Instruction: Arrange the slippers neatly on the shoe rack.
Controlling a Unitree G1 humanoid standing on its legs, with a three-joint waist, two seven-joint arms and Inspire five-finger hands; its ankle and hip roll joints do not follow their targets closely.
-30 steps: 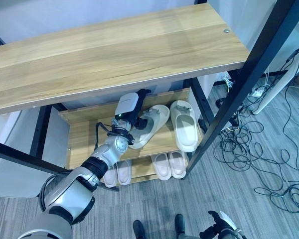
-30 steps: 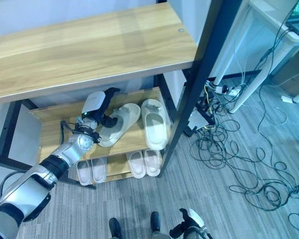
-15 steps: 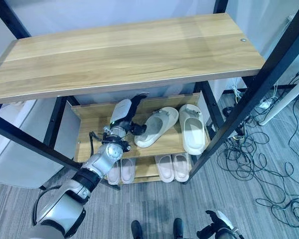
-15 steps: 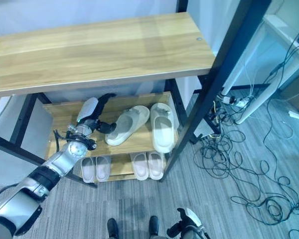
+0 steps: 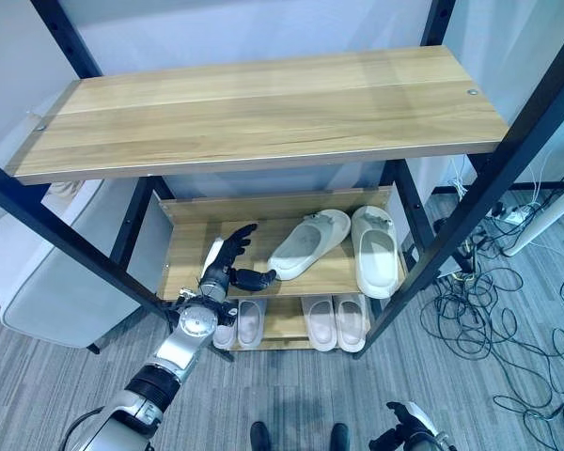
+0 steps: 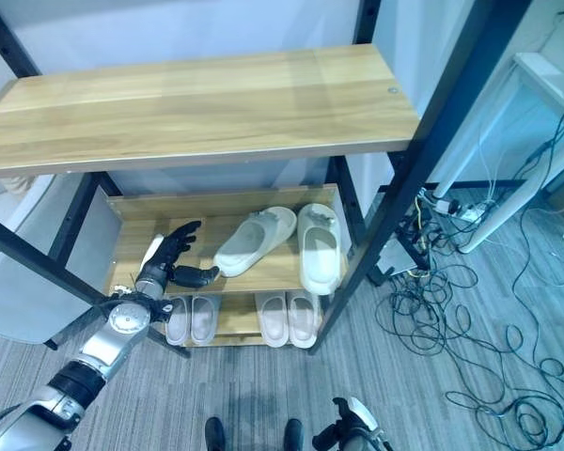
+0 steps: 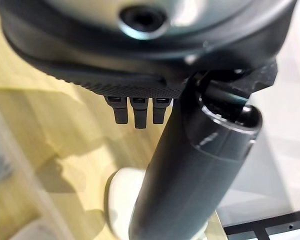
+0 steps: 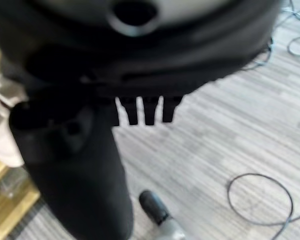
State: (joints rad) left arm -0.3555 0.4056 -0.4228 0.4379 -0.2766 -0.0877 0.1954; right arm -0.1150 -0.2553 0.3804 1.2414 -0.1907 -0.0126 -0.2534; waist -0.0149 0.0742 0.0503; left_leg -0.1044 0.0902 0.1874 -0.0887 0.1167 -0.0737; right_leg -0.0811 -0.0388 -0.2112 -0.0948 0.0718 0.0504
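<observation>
Since a second ago: left hand (image 5: pixel 227 268) has drawn back from the angled slipper toward 7 o'clock, and the camera has lifted.
Right hand (image 5: pixel 404 438): low at 5 o'clock over the floor (image 6: pixel 432 395), idle; I cannot tell its fingers.
Left hand: fingers spread, thumb toward the slipper, holding nothing.
Bottom shelf (image 5: pixel 287 329): two pale pairs, side by side.
Middle shelf (image 5: pixel 193 258): angled slipper (image 5: pixel 307 243), toe at 1 o'clock; straight slipper (image 5: pixel 377 250) at its 3 o'clock, toes nearly touching.
Next, I judge: I would nudge the angled heel rightward until parallel.
Top shelf (image 5: pixel 263 108): bare.
</observation>
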